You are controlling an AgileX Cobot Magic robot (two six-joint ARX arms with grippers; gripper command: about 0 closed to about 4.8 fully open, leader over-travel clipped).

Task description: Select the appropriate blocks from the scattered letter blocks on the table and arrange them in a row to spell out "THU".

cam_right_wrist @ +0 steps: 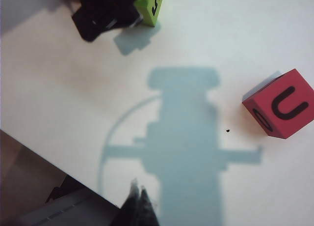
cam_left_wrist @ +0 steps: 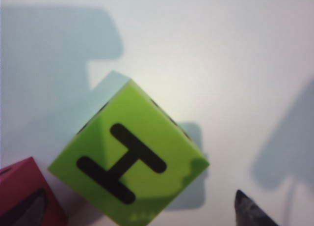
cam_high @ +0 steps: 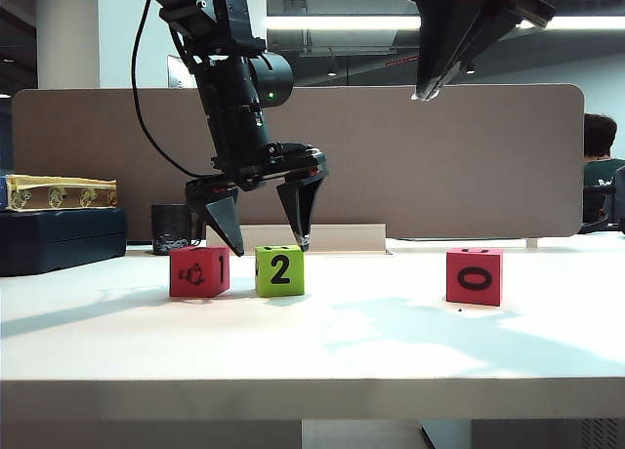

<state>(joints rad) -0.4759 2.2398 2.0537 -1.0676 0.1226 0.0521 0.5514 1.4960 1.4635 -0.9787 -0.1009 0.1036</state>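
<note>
The lime-green letter block [cam_high: 279, 270] stands on the white worktop [cam_high: 312, 346], left of centre in the exterior view, with a black "2" on its front face. The left wrist view shows what the exterior view does not: the top face of this block [cam_left_wrist: 128, 159] carries a black "H". The right wrist view catches only one corner of it [cam_right_wrist: 152, 5], with part of a black character on a side face.

Just beside it on the left, with a narrow gap between them, stands a pinkish-red letter block [cam_high: 199, 271] showing a small picture and a "1". Only a corner of this block [cam_left_wrist: 27, 196] enters the left wrist view.

The second pinkish-red letter block [cam_high: 475, 275] stands well apart, on the right of the worktop. The exterior view shows a "0" on its front; the right wrist view shows a "U" on its top face [cam_right_wrist: 280, 103].

The left gripper [cam_high: 270, 232] hangs just above the green block with its fingers spread wide and released, grasping nothing. In the left wrist view both fingertips show.

The right gripper [cam_high: 430, 86] is raised high above the worktop; its fingers [cam_right_wrist: 138, 206] are clenched together and empty.

Behind the left blocks stand a black mug [cam_high: 172, 228] and a dark case [cam_high: 59, 239], in front of a beige partition [cam_high: 439, 156].
</note>
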